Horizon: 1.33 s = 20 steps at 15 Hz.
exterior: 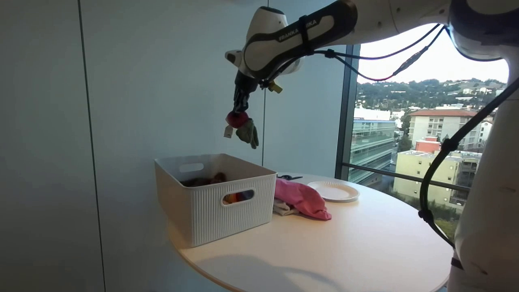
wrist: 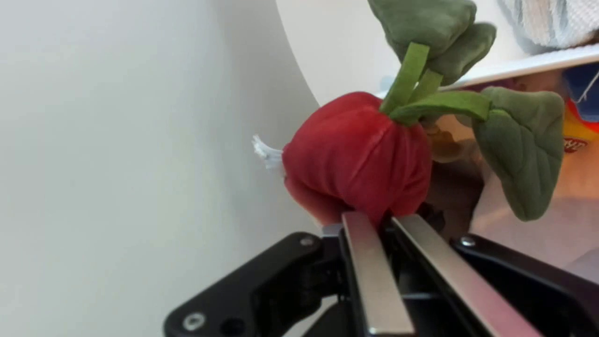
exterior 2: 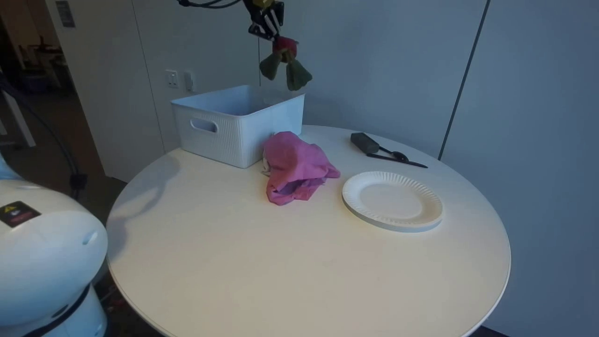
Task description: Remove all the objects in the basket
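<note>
Grasping a red plush vegetable [wrist: 358,150], the gripper [wrist: 381,220] hangs above one edge of the basket [exterior: 233,221], inside which lie a yellow item [wrist: 573,133], a blue item [wrist: 582,91] and dark things [exterior: 196,181] too shaded to name. In an exterior view the basket stands by the far edge of the table [exterior 2: 304,281], a pink cloth [exterior 2: 299,161] just beside it, with a broad stretch of surface running to the near edge and a white plate [exterior 2: 393,201] toward the right edge.

Fingers [wrist: 376,276] pinching red plush radish [wrist: 353,152]; white tuft [wrist: 269,153] at left, green leaves [wrist: 524,145] splayed upper right. Behind: basket [wrist: 529,66], yellow item [wrist: 579,135] and blue item [wrist: 584,89] inside. Pale cloth [wrist: 557,21] on table [wrist: 337,42] past basket rim. Wall [wrist: 126,154] left.
</note>
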Motion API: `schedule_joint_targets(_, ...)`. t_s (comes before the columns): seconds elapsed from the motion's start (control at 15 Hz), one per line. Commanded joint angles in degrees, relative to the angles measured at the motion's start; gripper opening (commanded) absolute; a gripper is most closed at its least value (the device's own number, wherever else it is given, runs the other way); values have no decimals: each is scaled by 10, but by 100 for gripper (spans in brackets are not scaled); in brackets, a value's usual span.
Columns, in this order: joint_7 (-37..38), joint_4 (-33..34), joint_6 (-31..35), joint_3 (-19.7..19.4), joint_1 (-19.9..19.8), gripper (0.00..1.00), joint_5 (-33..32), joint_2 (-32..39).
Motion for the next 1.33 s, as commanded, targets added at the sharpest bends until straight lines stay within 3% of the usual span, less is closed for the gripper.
schedule_joint_targets(0.0,110,-84,-31,-6,-25,7,-88,-119)
schedule_joint_targets(0.2,181,-137,-95,-12,-48,6,-133,-160)
schedule_joint_targets(0.53,296,-227,-171,-26,-65,5,-160,-149)
schedule_joint_targets(0.6,318,-240,-183,-31,-64,11,-150,-138)
schedule_joint_targets(0.67,331,-246,-194,-39,-60,35,-128,-128)
schedule_joint_targets(0.8,387,-251,-206,-42,-67,38,-125,-123)
schedule_joint_targets(1.0,448,-243,-200,-35,-79,59,-192,-159)
schedule_joint_targets(1.27,398,-205,-188,-33,-53,91,-233,-213)
